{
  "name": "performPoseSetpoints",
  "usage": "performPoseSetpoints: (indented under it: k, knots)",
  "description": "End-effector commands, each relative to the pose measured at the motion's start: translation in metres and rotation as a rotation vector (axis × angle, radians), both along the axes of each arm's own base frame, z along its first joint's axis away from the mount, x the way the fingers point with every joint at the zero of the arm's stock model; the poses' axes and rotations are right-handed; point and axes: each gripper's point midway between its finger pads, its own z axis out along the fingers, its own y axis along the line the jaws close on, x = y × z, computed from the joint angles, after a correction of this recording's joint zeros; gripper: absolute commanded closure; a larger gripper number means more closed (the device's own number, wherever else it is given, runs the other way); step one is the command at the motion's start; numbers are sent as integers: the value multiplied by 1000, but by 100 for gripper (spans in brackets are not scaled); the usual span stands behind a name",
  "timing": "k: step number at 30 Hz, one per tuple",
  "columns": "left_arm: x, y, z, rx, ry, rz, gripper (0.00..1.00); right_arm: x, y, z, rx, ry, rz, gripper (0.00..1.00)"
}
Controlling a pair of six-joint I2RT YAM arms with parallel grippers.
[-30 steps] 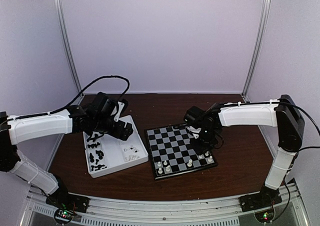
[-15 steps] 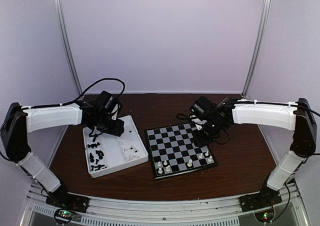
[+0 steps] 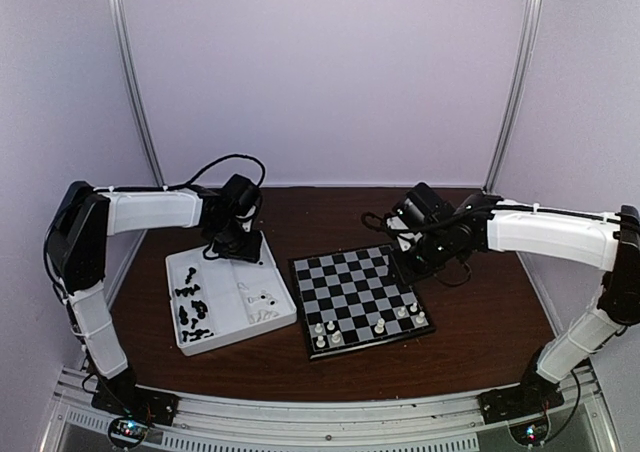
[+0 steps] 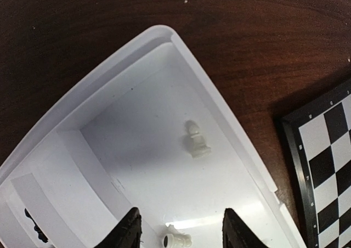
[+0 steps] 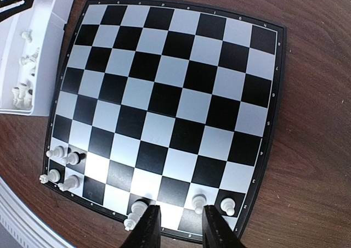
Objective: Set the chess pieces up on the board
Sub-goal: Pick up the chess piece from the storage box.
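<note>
Board [image 5: 170,100] shows black-and-pale checks, cream pieces [image 5: 198,202] along one edge.

Cream pawn [image 4: 196,141] lies at centre of white tray [image 4: 137,149]; board [image 4: 324,144] corner at four o'clock; left gripper [image 4: 181,227] parted at six.

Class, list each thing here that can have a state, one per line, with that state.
board: flat, mostly unfilled.
placed white pieces: few, along the near edge.
tray: open-topped, part filled.
black pieces: loose in tray's left compartment.
spare white pieces: loose in tray's right compartment.
left gripper: open, empty, above tray.
right gripper: open, empty, above board.
</note>
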Motion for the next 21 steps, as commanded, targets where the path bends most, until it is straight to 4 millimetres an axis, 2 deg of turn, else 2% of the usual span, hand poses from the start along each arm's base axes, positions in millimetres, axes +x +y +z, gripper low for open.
performPoseSetpoints:
  k: [1, 6, 15, 21]
  knots:
    - [14, -9, 4, -46, -1, 65, 52, 3, -3, 4, 11, -32, -8, 71]
    - [23, -16, -10, -62, 22, 109, 62, 3, -2, 7, 20, -43, -2, 71]
    - [33, -12, -22, -43, 14, 199, 65, 2, -5, 10, 22, -62, 9, 72]
    - [37, -18, -31, -47, 31, 192, 66, 1, -5, 10, 24, -69, 12, 72]
